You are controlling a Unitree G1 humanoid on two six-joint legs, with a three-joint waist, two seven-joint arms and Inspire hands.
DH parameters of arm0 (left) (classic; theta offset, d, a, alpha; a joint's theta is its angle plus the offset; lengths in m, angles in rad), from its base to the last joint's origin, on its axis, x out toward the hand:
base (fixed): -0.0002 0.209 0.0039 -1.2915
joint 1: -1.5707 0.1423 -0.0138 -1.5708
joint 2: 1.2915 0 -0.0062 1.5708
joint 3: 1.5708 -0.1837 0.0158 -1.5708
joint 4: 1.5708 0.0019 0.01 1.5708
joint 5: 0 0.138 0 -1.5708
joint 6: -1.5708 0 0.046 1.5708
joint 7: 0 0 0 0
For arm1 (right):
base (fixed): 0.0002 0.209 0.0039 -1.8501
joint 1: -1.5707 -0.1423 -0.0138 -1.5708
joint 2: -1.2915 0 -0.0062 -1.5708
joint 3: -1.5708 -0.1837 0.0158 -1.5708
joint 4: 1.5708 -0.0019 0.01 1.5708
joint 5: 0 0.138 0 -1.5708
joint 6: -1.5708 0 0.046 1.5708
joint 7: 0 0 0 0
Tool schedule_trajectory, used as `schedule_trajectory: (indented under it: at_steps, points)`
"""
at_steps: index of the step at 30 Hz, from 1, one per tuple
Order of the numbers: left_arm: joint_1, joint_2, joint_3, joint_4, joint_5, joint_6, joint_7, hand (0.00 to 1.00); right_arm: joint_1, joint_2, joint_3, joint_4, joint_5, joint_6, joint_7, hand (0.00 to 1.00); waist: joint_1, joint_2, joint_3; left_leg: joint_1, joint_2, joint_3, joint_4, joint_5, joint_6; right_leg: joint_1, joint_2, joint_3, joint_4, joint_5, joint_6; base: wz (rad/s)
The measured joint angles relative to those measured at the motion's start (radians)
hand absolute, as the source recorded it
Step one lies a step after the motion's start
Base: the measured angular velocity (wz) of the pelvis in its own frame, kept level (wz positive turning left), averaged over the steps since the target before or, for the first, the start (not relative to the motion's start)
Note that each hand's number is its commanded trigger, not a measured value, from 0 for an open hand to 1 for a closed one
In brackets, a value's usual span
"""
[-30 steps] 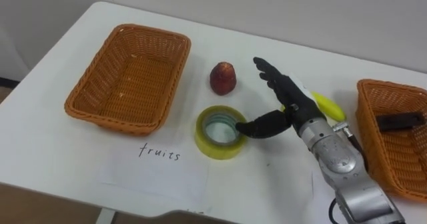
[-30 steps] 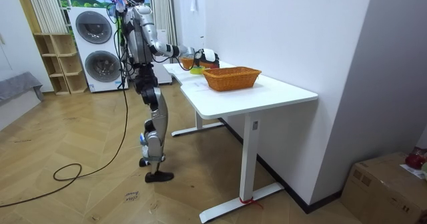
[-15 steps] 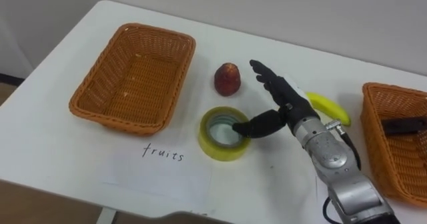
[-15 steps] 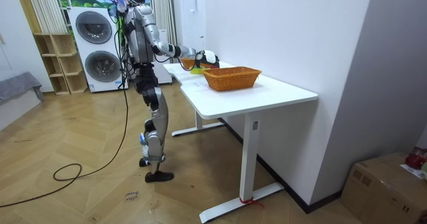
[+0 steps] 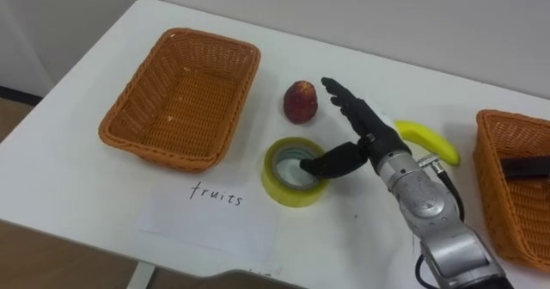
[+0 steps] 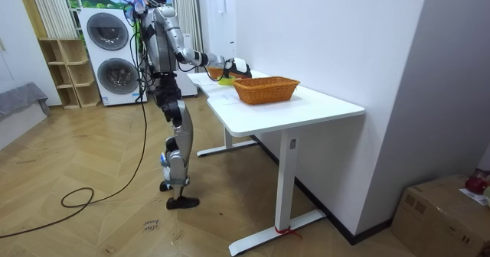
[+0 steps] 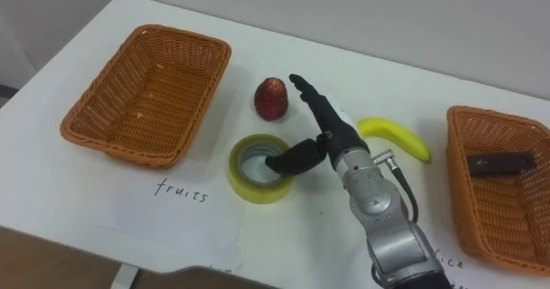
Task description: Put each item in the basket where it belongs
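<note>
A yellow tape roll (image 5: 282, 186) lies flat on the white table (image 5: 361, 237), just right of a paper sheet (image 5: 215, 207) marked "fruits". My right hand (image 5: 368, 134) hovers at the roll's right side, open. Its straight fingers point toward the red apple (image 5: 300, 101), and the thumb reaches over the roll's hole. A yellow banana (image 5: 427, 139) lies just behind the wrist. The empty wicker basket (image 5: 129, 132) stands at the left. A second wicker basket (image 5: 498, 212) at the right edge holds a black item (image 5: 526, 167).
In the room view the robot stands at the table's (image 6: 306, 108) far end, one arm stretched over it toward a basket (image 6: 266, 89). Washing machines (image 6: 115, 54) stand behind it. The table's front edge runs close below the paper sheet.
The picture has shifted a little to the right with the camera. My right hand has crept left, so its thumb now reaches further over the tape roll.
</note>
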Motion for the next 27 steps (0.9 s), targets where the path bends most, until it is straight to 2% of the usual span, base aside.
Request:
schedule_trajectory:
  at_steps: [6,18,27]
  points:
    - [-0.005,0.0,-0.001,-0.009,0.0,0.01,0.007,0.0,-0.022,0.022,0.043,0.069,-0.015,0.003,-0.033,0.0,0.002,-0.001,-0.0007,0.0,0.0,-0.001,0.0,0.001,0.0,0.0,-0.002,0.002,0.0,0.0,0.0,0.0]
    - [-0.016,0.001,0.0,-0.027,-0.001,0.014,-0.015,0.0,-0.034,0.023,0.062,0.082,-0.113,0.019,-0.016,0.0,0.0,0.0,-0.0012,-0.004,-0.001,-0.003,0.004,0.001,-0.001,0.002,0.001,-0.003,0.002,0.0,0.0,0.0]
    - [-0.012,0.001,0.001,-0.046,-0.001,0.014,-0.043,0.0,-0.034,0.024,0.062,0.073,-0.157,0.035,0.032,0.0,-0.002,-0.011,-0.0088,-0.003,-0.002,-0.006,0.004,0.001,-0.001,0.006,0.0,-0.005,0.002,0.0,0.0,0.0]
